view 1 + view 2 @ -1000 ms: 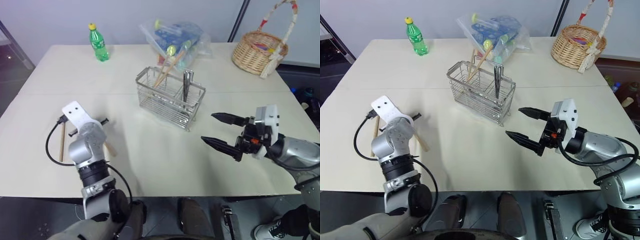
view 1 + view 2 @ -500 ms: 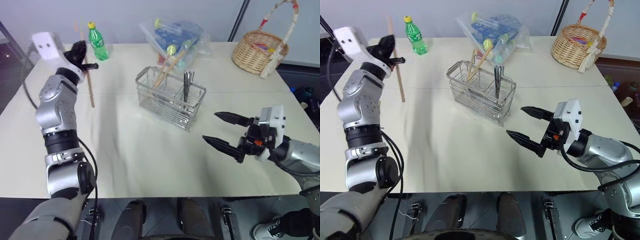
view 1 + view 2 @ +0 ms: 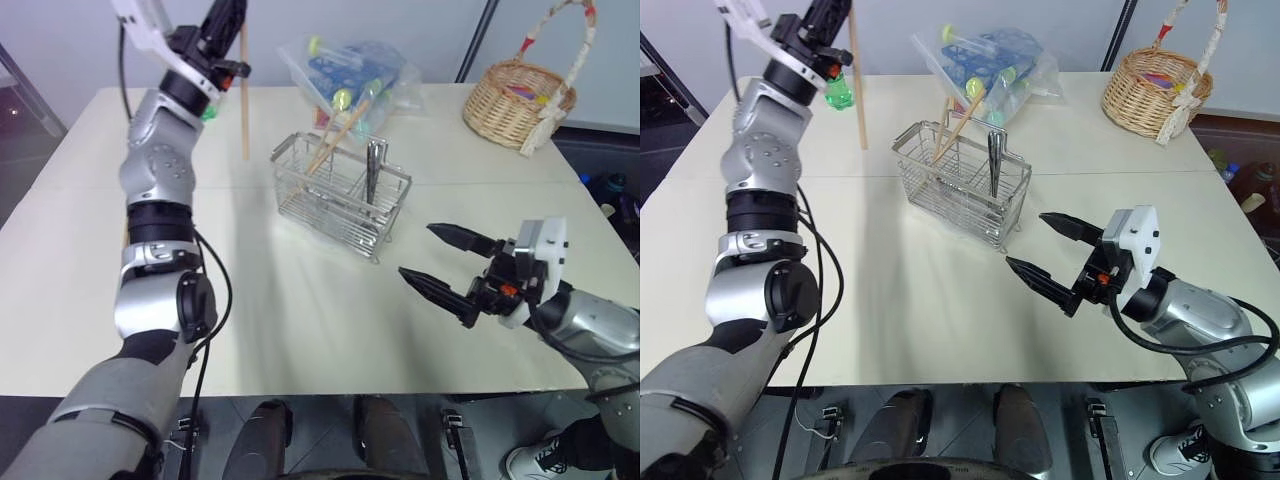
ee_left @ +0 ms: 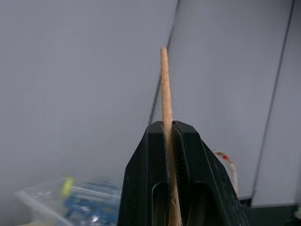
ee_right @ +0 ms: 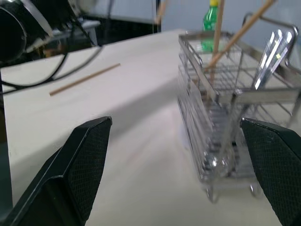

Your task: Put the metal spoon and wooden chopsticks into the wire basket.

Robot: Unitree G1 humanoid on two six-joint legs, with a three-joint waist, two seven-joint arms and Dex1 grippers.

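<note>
The left pincer (image 3: 224,18) is clenched on one wooden chopstick (image 3: 243,95), which hangs upright below it, up and off to the side of the wire basket (image 3: 341,196). The step in hand looks like carrying; next, bring the tip over a compartment and lower it in. The right pincer (image 3: 432,269) gapes empty near the basket; another chopstick (image 5: 84,79) lies on the tabletop (image 3: 300,300).
</note>
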